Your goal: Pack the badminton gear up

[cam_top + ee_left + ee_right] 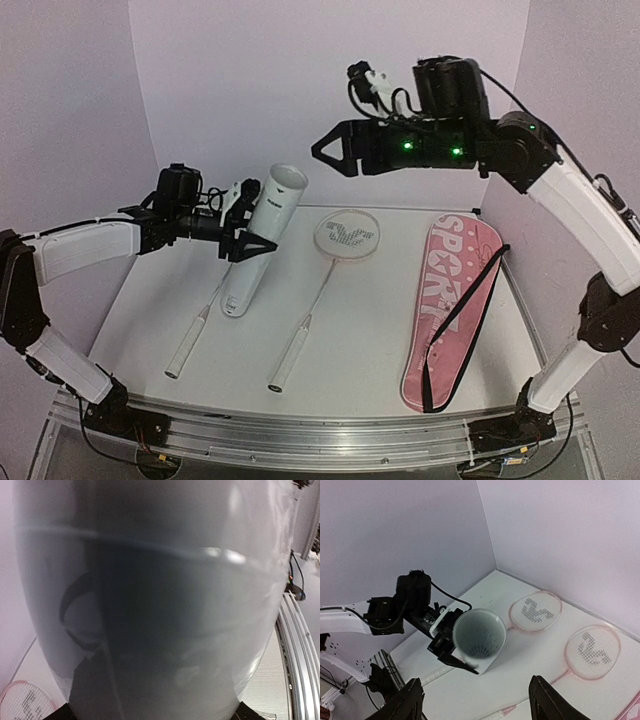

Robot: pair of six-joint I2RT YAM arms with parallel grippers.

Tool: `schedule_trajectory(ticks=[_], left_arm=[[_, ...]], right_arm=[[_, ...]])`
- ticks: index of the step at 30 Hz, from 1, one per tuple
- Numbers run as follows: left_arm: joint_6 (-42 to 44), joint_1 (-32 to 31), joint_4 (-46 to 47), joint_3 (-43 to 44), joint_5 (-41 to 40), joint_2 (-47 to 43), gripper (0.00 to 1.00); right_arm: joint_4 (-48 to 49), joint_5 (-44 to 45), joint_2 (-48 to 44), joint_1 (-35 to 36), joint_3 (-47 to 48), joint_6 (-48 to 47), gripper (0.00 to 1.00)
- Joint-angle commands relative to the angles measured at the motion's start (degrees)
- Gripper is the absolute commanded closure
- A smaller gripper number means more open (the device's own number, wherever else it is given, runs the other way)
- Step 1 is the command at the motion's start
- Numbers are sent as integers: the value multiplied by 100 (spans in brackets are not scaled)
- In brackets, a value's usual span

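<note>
A white table (380, 330) stands between lilac walls. One racket (347, 235) lies at centre, a second racket (188, 350) at lower left. The left gripper (248, 242) clamps the tilted tube (277, 200). The right gripper (335, 152) hangs at upper centre, jaws apart, empty.

The tube (150, 605) is filling nearly the whole frame, close and blurred; a racket (21, 701) head is peeking in at the lower left corner.

The tilted tube (272, 212) crowds the left racket (188, 345), while bare table (365, 330) lies open between the right racket (347, 233) and the bag (450, 300).
</note>
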Motion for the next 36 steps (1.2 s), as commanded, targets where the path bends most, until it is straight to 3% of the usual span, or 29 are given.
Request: schedule_trajectory(ticks=[1, 7, 12, 21, 27, 31, 36], left_arm=[[-1760, 799, 1364, 617, 131, 249, 99], [-2603, 1761, 2912, 635, -932, 532, 100], [-2790, 2339, 3894, 667, -2170, 883, 100], [-2785, 2675, 5033, 343, -3895, 1284, 100], [-2851, 2873, 5413, 517, -4399, 1764, 100], [-3125, 2874, 5829, -70, -4182, 1583, 100], [-2922, 2875, 6197, -552, -4698, 1534, 100]], right_arm=[[1430, 385, -676, 3, -586, -165, 30], [2017, 265, -681, -87, -1288, -828, 27], [2258, -820, -319, -626, -1423, -640, 27], [2533, -1400, 227, -1119, -1558, -765, 27], [2534, -1784, 386, -1214, -1332, -883, 27], [2534, -1842, 326, -1229, -1244, -908, 27], [2525, -1965, 251, -1228, -1151, -837, 27]])
